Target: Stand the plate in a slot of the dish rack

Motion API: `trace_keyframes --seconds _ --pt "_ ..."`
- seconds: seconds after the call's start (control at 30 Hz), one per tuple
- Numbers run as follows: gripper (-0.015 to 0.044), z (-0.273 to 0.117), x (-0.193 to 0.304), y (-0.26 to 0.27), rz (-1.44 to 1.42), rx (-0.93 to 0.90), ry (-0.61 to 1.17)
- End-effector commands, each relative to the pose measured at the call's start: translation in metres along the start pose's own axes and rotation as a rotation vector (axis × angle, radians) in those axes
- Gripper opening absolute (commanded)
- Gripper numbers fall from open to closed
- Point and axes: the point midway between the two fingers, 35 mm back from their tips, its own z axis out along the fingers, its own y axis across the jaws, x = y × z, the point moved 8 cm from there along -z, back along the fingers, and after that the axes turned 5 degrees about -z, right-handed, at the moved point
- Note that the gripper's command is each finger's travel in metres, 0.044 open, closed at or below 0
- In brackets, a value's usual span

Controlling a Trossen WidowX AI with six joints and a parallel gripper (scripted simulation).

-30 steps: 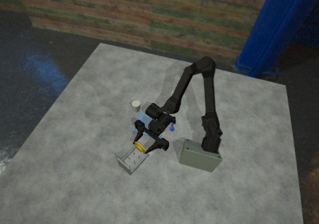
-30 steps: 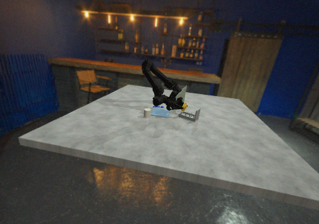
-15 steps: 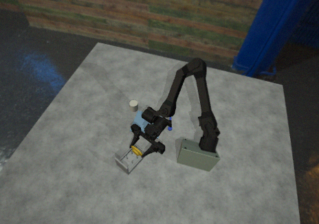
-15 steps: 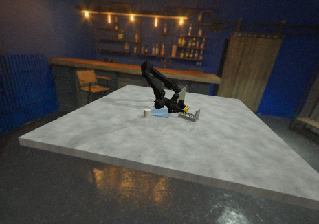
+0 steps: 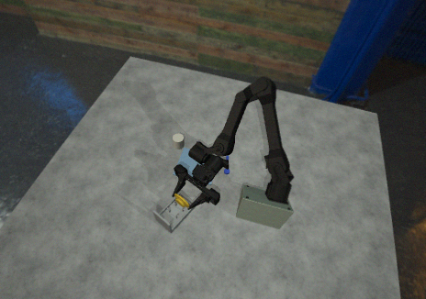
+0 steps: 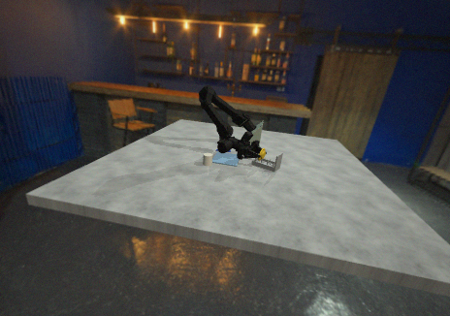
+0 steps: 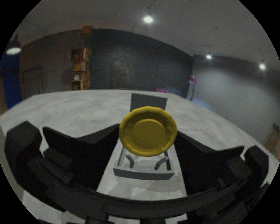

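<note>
Plate [image 7: 147,131] upright between end effector [image 7: 145,137] fingers, rack [image 7: 145,160] half hidden.

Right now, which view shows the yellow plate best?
The wrist view: the plate fills the centre, face-on, upright in the claw above the dish rack. The top view shows only a small yellow disc, the exterior view a tiny yellow speck.

dim room | warm lamps behind, exterior view | floor glare | wrist view fisheye, soft
</note>
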Motion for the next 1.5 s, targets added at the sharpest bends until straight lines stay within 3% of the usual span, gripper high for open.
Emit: trace_keyframes --seconds 0.0,0.3,0.33,0.57,0.83,1.03,1.47 --pt "0.0157 0.0 0.0 0.0 0.0 0.0 0.0" --pt "0.0394 0.0 0.0 0.0 0.0 0.0 0.0" --pt "0.04 0.0 0.0 0.0 0.0 0.0 0.0" --pt "0.04 0.0 -0.008 -0.003 0.0 -0.002 0.002" --pt "0.04 -0.009 -0.106 -0.013 0.008 0.004 -0.005" --pt "0.04 -0.008 -0.114 -0.022 0.028 -0.002 0.002" --pt "0.04 0.001 -0.137 -0.016 0.352 -0.126 0.262"
